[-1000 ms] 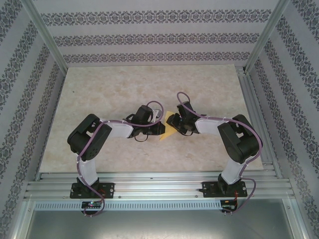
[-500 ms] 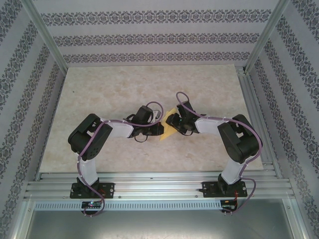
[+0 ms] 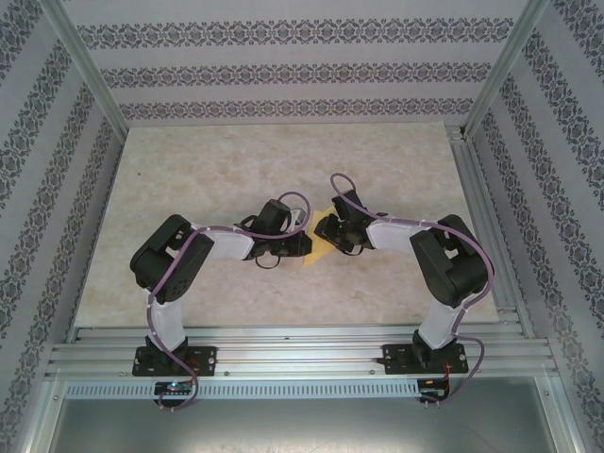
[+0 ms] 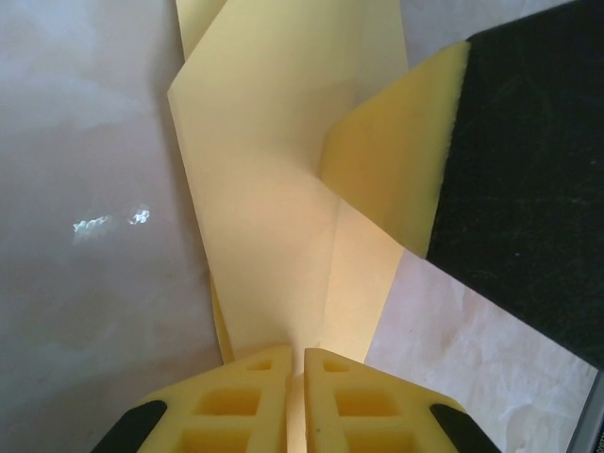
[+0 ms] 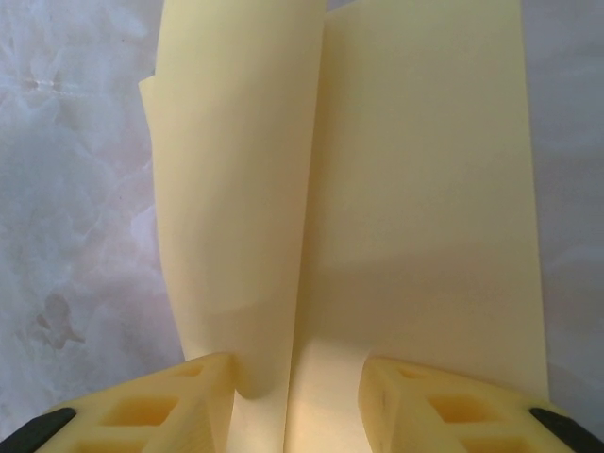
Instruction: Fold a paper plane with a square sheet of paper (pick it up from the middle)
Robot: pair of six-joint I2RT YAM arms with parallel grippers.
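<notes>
two claws meet over the square sheet of paper (image 3: 310,256), which lies near the middle of the table (image 3: 236,160), creased into a narrower, layered shape. the left gripper (image 4: 298,366) reaches in from 9 o'clock with its jaws together, pinching the paper's near edge. the right gripper (image 5: 297,377) comes in from 3 o'clock with its jaws apart, straddling a raised crease; one flap curls up against its 9 o'clock finger. the sheet looks feather-light, limp and easily dented. it will likely slide on the smooth table and spring back unless each crease is pressed flat. the best hold, i judge, is on the layered fold line near the middle, not on a loose single-ply corner, which would bend or tear.
</notes>
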